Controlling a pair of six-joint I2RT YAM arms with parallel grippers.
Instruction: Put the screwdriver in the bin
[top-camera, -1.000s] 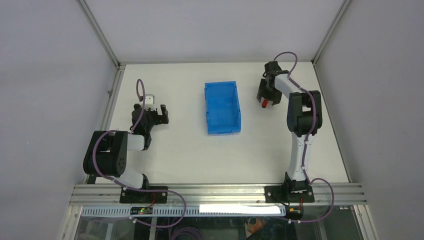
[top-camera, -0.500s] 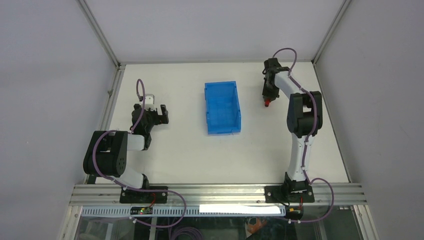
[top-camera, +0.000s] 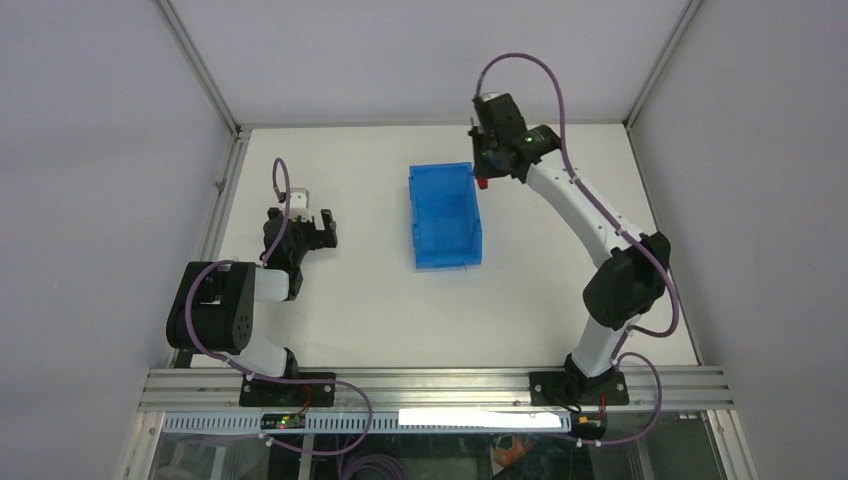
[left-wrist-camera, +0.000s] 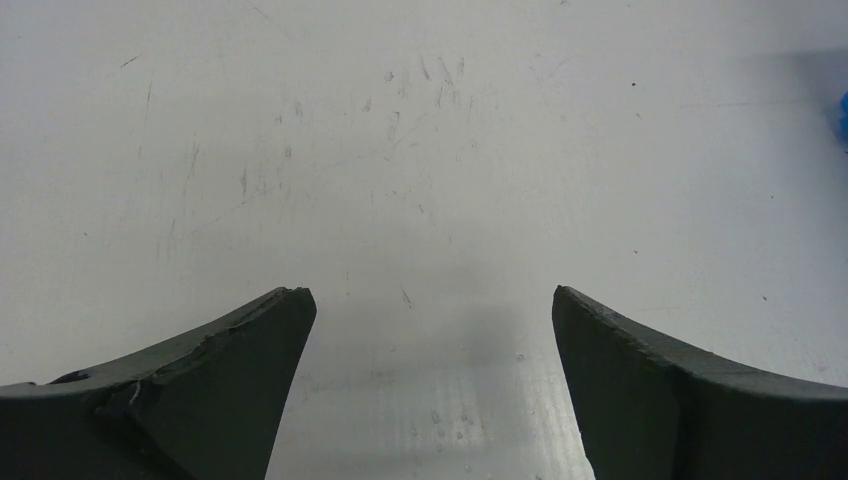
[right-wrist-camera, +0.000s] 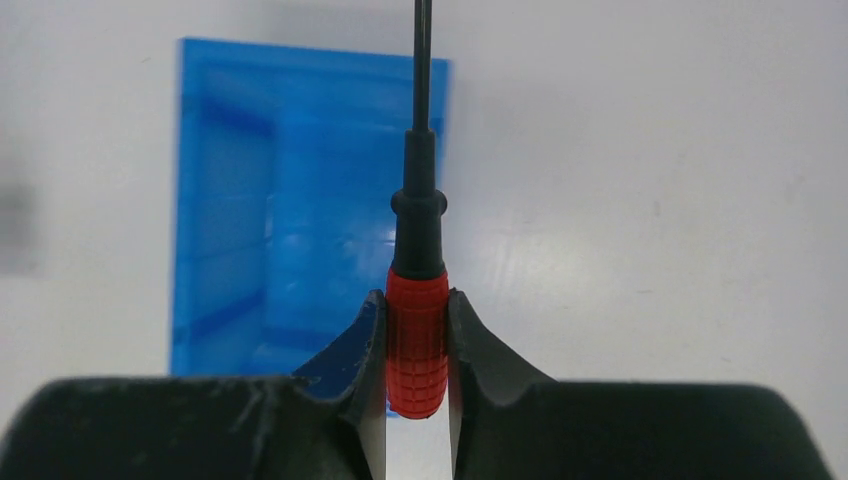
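Top external: The right gripper (top-camera: 483, 172) is raised beside the far right corner of the bin (top-camera: 445, 215). A red end of the screwdriver (top-camera: 482, 184) shows just below its fingers. The bin stands on the table (top-camera: 380, 300), on the side of this gripper that faces the other arm. The left gripper (top-camera: 318, 228) sits low and well apart from the bin, jaws parted, with nothing between them.

Left wrist: The left gripper (left-wrist-camera: 430, 300) stands wide, both fingers (left-wrist-camera: 250, 345) over scuffed table (left-wrist-camera: 420, 150). A blue sliver of the bin (left-wrist-camera: 843, 110) shows at the right edge.

Right wrist: The right gripper (right-wrist-camera: 417, 310) is clamped narrow on the red handle of the screwdriver (right-wrist-camera: 417, 345). The black shaft runs straight out ahead of the fingertips. The bin (right-wrist-camera: 230, 200) lies below, ahead and to the left of the fingers, somewhat blurred. The shaft crosses its right wall.
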